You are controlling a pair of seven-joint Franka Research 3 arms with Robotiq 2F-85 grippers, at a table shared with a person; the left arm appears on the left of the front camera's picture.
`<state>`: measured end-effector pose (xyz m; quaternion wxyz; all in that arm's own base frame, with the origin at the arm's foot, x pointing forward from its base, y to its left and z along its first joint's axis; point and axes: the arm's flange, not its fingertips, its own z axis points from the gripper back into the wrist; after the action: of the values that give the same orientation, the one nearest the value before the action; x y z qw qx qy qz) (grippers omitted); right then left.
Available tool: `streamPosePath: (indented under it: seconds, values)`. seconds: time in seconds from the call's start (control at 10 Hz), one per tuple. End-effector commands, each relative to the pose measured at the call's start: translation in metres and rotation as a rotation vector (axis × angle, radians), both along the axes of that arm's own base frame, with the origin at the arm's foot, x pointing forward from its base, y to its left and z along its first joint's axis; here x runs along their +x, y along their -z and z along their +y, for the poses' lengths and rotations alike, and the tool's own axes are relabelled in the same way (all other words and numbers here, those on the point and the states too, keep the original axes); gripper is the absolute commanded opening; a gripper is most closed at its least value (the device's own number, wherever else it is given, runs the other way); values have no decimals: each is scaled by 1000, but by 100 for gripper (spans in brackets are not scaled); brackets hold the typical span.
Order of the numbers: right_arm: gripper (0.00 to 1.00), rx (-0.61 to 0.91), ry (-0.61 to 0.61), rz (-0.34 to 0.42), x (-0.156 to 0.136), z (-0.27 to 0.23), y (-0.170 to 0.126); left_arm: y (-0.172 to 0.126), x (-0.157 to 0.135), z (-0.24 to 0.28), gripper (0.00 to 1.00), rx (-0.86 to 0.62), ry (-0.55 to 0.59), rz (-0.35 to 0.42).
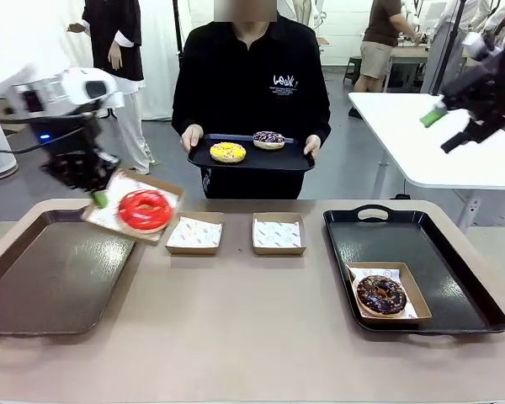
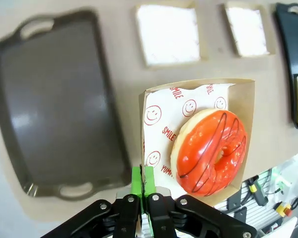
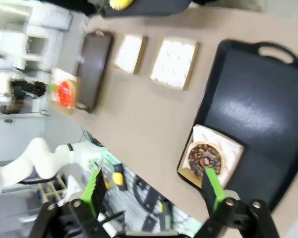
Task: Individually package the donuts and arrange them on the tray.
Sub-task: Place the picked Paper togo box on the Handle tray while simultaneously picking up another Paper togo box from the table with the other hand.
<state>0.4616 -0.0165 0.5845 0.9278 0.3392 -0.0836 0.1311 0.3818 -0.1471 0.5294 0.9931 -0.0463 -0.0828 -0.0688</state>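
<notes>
My left gripper (image 1: 98, 199) (image 2: 142, 179) is shut on the edge of a paper-lined cardboard box (image 1: 163, 187) (image 2: 242, 99) that holds the glossy red donut (image 1: 145, 209) (image 2: 211, 151). It holds the box tilted above the right edge of the left tray (image 1: 42, 278) (image 2: 49, 99). The chocolate sprinkled donut (image 1: 381, 294) (image 3: 204, 159) sits boxed on the right tray (image 1: 438, 252) (image 3: 253, 99). A person holds a black tray (image 1: 252, 160) with the yellow-topped donut (image 1: 228, 152) and the purple-white sprinkled donut (image 1: 268, 140). My right gripper (image 1: 444, 129) (image 3: 154, 186) hangs open, high at the right.
Two boxes lined with paper (image 1: 194, 233) (image 1: 279, 233) stand with nothing in them at mid-table between the trays. A white table (image 1: 438, 143) stands behind on the right. Other people stand farther back.
</notes>
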Motion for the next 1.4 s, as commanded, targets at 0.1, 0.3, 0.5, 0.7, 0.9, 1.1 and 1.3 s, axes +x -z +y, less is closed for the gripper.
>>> streamPosePath:
  seconds: [0.1,0.3,0.5,0.7,0.9,1.1,1.3]
  values:
    - [100,-237,-39,-30,28,74,27,21,-21,55,1,11,-142,99]
    - [100,-349,-86,-48,38,117,58,41,-22,82,1,65,-224,188]
    - [100,-409,-114,-57,38,154,80,58,-27,107,1,107,-231,249]
    - [100,-372,-115,-41,37,165,92,70,-23,110,1,149,-189,238]
    - [100,-387,-154,-51,40,167,92,68,-25,110,1,123,-226,251]
    - [100,-387,-154,-51,40,167,92,68,-25,110,1,123,-226,251]
    - [100,-387,-154,-51,40,167,92,68,-25,110,1,123,-226,251]
